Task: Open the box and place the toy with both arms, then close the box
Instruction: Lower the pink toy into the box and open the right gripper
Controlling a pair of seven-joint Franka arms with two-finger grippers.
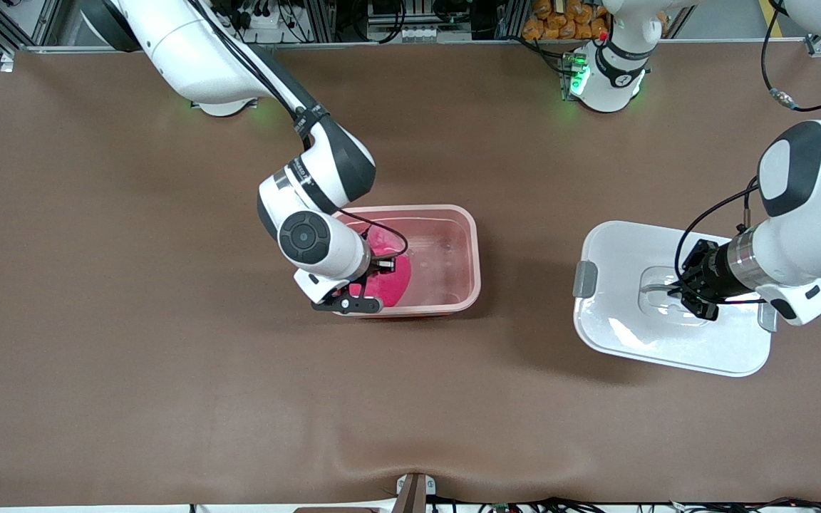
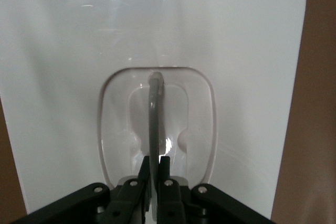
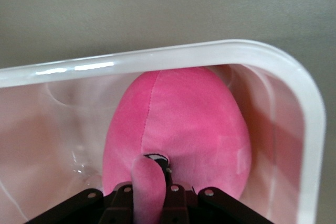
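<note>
- Front view: at centre frame the right gripper (image 1: 371,274) is down in the open box (image 1: 453,214), clenched on the toy (image 1: 390,279), which fills the box's end toward the right arm; the box's other half looks bare. At right of frame the lid (image 1: 624,342) is held up off the table (image 1: 132,320), well apart from the box, with the left gripper (image 1: 688,299) on its handle (image 1: 656,288).
- Left wrist view: low centre, the jaws pinch the grey handle (image 2: 154,124); its long axis runs straight away from them.
- Right wrist view: the jaws clamp a plush ear (image 3: 147,184) at bottom centre; the toy (image 3: 184,124) sits inside the rim (image 3: 294,77), near a corner, so it likely only needs letting go.
</note>
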